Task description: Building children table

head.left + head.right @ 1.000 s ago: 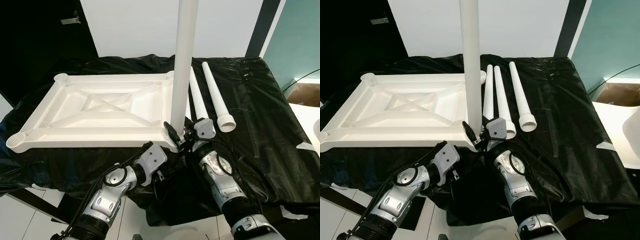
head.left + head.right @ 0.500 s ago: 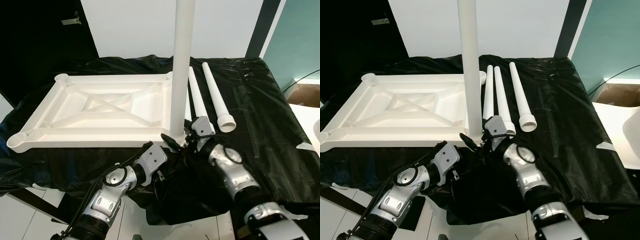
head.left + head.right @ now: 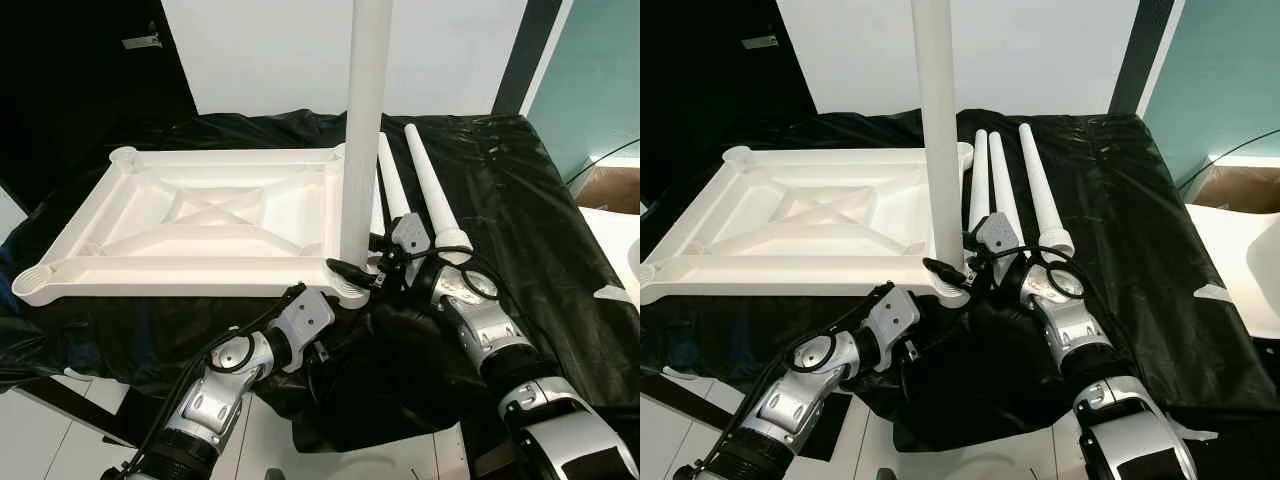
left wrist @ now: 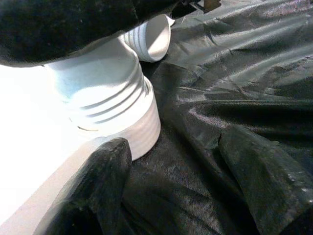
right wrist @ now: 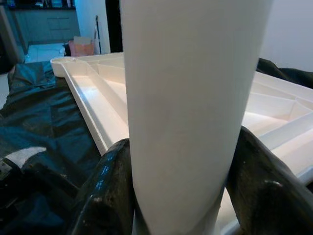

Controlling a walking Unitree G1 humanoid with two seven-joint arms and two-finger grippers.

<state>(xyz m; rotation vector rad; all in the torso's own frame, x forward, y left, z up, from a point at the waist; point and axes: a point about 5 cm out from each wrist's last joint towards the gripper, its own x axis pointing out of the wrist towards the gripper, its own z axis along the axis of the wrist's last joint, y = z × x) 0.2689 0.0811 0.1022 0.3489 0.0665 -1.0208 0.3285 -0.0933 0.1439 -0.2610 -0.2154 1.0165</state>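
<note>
Standing upright, leg (image 3: 364,120) clamped by right gripper (image 3: 362,268).

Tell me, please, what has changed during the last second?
The right gripper, still clamped on the upright leg, has swung its arm out to the right, as if twisting the leg into its socket. The tabletop, loose legs and left gripper stayed put.

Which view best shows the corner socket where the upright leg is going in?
The left wrist view: the ribbed corner socket sits close up, with the leg's threaded end entering it. The eye views show the upright leg standing at that corner of the tabletop, the right gripper partly covering the joint. The right wrist view shows the shaft between its fingers.
</note>
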